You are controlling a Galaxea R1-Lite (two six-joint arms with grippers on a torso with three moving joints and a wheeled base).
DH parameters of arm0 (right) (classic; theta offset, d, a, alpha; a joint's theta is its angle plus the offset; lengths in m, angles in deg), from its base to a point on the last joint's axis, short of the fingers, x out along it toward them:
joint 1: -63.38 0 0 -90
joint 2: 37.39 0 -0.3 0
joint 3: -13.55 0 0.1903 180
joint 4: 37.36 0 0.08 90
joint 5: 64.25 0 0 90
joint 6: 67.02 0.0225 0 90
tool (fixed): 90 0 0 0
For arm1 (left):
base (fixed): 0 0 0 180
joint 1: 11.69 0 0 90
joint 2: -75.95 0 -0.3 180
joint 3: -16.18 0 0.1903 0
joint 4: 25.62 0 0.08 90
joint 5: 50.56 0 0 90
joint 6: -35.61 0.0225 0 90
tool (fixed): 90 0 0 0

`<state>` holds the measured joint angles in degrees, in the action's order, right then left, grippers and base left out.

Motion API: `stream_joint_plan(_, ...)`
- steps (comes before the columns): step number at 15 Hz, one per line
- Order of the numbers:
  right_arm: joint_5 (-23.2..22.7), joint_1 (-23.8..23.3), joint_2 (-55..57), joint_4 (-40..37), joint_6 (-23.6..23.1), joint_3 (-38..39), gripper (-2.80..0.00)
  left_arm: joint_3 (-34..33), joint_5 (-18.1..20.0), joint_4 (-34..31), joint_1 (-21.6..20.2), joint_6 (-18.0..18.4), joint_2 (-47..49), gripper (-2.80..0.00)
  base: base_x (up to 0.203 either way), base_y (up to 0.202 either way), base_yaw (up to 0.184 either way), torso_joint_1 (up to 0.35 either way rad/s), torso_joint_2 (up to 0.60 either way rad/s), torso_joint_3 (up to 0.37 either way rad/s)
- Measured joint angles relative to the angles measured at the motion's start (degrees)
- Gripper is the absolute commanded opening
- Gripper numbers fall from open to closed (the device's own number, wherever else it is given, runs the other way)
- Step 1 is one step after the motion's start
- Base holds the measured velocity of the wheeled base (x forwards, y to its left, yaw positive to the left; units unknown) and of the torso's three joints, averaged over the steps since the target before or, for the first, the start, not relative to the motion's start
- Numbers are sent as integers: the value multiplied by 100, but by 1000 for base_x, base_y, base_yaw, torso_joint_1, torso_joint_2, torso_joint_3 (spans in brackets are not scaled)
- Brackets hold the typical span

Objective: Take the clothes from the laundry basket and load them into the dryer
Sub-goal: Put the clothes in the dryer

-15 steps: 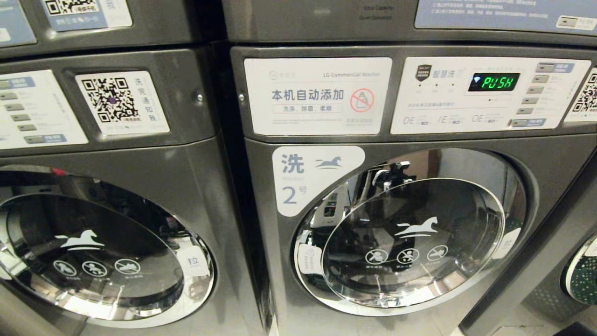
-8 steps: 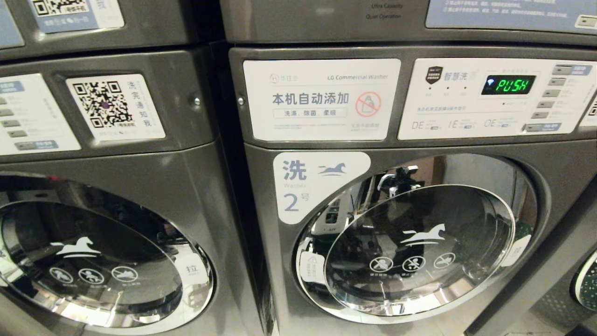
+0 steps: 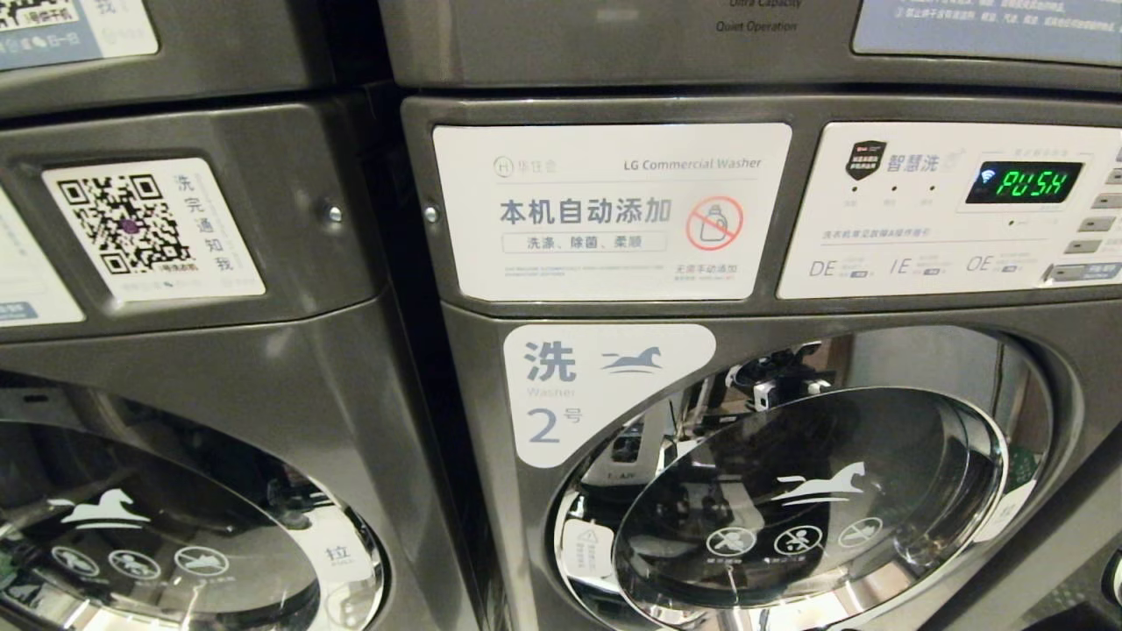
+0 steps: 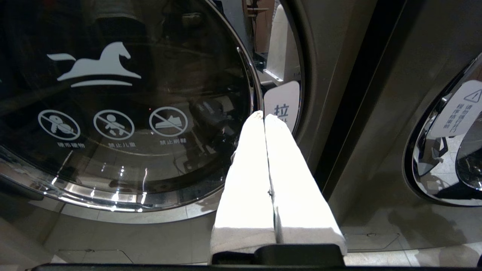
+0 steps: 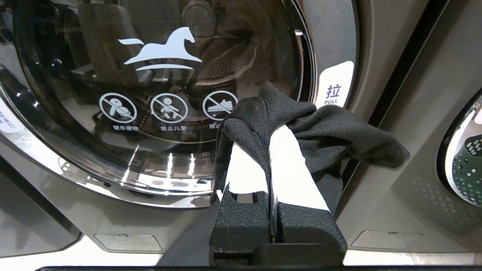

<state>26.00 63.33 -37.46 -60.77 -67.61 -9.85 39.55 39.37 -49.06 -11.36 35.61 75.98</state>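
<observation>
A: What fills the head view?

B: Two grey front-loading machines side by side. The one marked "2" (image 3: 614,386) takes the centre and right of the frame, its round glass door (image 3: 811,517) shut at the lower right. A green display (image 3: 1023,182) at the upper right reads "PUSH". The neighbouring machine (image 3: 202,368) sits on the left, with a QR-code sticker (image 3: 153,226) at its upper left. Neither arm shows in that view.

A: And the right claw (image 5: 269,141)?

B: Clenched on a dark piece of clothing (image 5: 320,131) — the cloth is pinched between the white fingers (image 5: 290,169) and drapes over the tips, spilling toward the right of the right wrist frame. It hangs in front of a closed door (image 5: 162,94), near the white "PULL" tab (image 5: 335,90) at the door's right edge.

A: The left claw (image 4: 264,117)?

B: Clenched too, but empty — its two white fingers (image 4: 248,177) are pressed flat together, their tips in front of the pull tab (image 4: 282,107) on the other door (image 4: 124,101), also shut.

A: A laundry basket?

B: Only a green perforated surface (image 5: 467,165) at the right edge of the right wrist view; I cannot tell what it is.
</observation>
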Motion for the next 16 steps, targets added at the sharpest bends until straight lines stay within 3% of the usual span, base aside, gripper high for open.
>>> stream_joint_plan(16, -3, 2, 0, -3, -11, 0, -280, 0, 0, 7, 2, 0, 0, -280, 0, 0, 0, 119, -447, -328)
